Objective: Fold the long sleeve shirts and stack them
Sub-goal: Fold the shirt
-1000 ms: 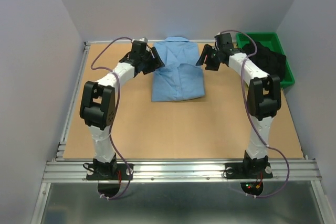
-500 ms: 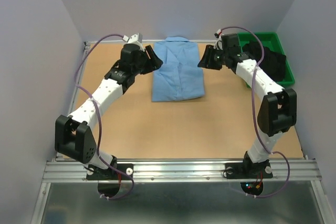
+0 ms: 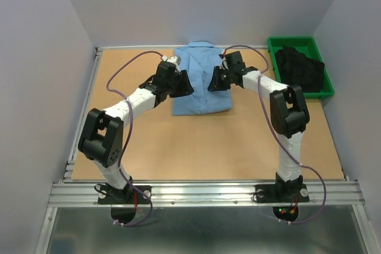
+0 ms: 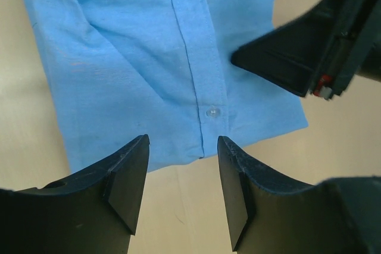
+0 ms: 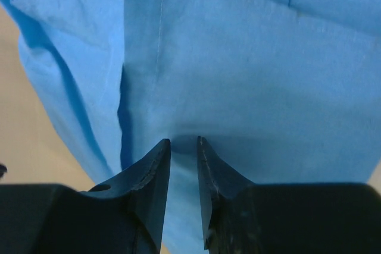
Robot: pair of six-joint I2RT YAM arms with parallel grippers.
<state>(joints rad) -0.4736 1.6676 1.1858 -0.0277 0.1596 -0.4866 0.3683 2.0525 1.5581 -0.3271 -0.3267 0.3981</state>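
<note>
— Where is the light blue thin-fabric dress shirt [image 3: 201, 87]?

— On the brown wooden tabletop [image 3: 208, 141], at the middle of the far edge. Its collar points to the far edge and its hem to the near edge. The sides are folded in, so it lies as a narrow rectangle, button front up.

— And the left gripper [image 3: 182, 84]?

— It is at the shirt's left side. Its wrist camera shows the jaws spread wide and holding nothing. They hang over the hem, with the button strip and one small white button [image 4: 211, 112] in the gap between them. Bare table shows just below the hem.

— The right gripper [image 3: 215, 81]?

— It is at the shirt's right side, across from the left one, with the cloth between the two. In its own camera the black fingers [image 5: 156, 165] are drawn in until only a narrow slit is left, and the tips are low on the blue fabric beside a lengthwise fold. I cannot tell whether any cloth is pinched in that slit.

— Anything else on the table?

— A green plastic tray [image 3: 277, 43] sits in the far right corner with black clothing [image 3: 300, 66] heaped in it, well apart from the shirt.
</note>
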